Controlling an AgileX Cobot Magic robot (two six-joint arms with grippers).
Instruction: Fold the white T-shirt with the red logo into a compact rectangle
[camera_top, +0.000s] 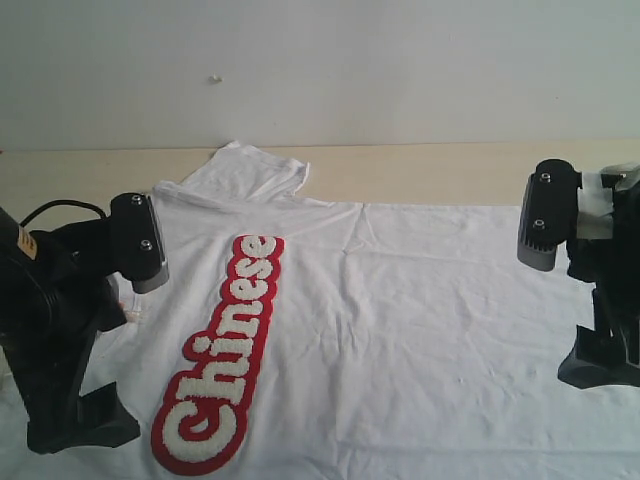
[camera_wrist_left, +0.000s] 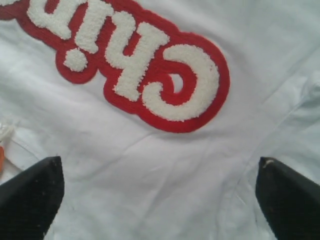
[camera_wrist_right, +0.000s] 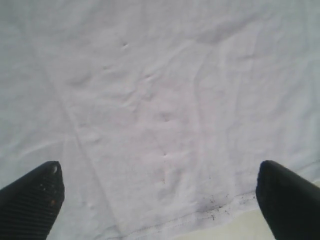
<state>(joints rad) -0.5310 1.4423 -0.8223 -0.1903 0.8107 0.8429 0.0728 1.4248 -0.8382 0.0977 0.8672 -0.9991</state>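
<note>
Flat white T-shirt (camera_top: 420, 330) lies open between the left arm (camera_top: 50, 310) and right arm (camera_top: 605, 300).

- white T-shirt (camera_top: 420, 330): lower part cut off at the bottom of the exterior frame; left portion hidden behind the left arm (camera_top: 60, 320).
- red logo (camera_wrist_left: 150, 75): cropped in the left wrist view, only "Chi" legible.
- speck (camera_top: 215, 79), upper left, on the wall: too small to identify.

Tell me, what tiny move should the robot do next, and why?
Probably lower the right jaws to pinch the edge of the white T-shirt beneath them. The shirt lies spread flat, red logo up, not yet folded, and the left jaws and right jaws both hang open above it, holding nothing.
</note>
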